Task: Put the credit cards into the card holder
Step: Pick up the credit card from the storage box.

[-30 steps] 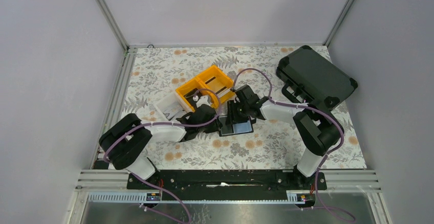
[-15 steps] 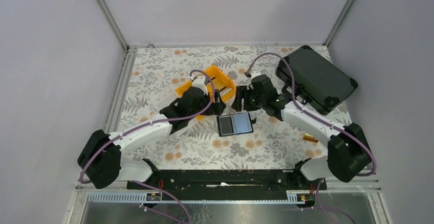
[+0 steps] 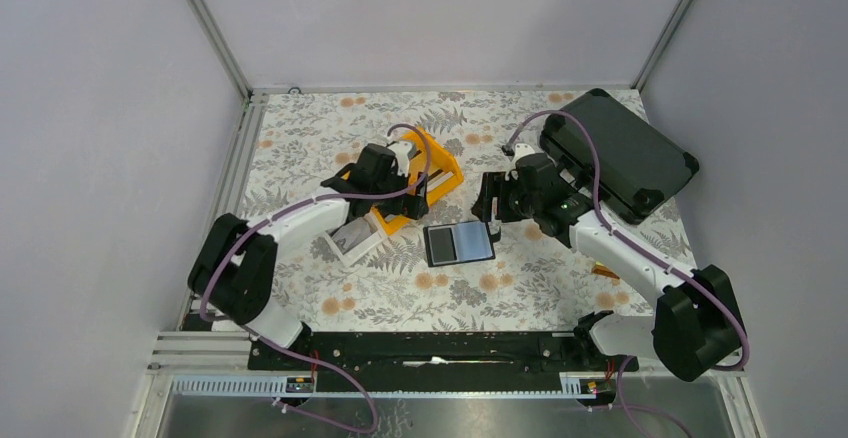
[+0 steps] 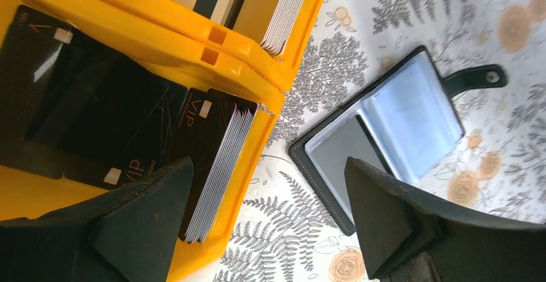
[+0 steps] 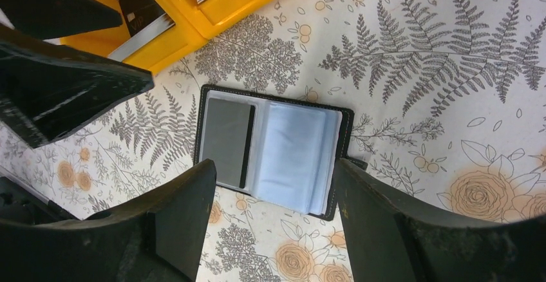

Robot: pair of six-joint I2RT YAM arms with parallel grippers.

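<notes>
while the card holder [image 3: 460,243] lies open on the table [image 3: 520,288], just beside the yellow bin [image 3: 440,163], the left pincer [image 4: 269,166] hangs spread and empty over the bin's edge, above a stack of black credit cards [image 4: 212,159] standing in its compartment. the right pincer [image 5: 275,166] hovers over the card holder, spread wide too, gripping nothing.

1. The left arm [image 3: 300,220] bends at the elbow, and its forearm runs toward 2 o'clock in the top view.
2. The left gripper [image 3: 412,190] [image 4: 267,166] has its jaws spread wide and holds nothing.
3. The right arm [image 3: 620,248] has its forearm running toward 10 o'clock.
4. The right gripper [image 3: 487,198] [image 5: 273,169] points toward 9 o'clock, its jaws wide apart and empty.
</notes>
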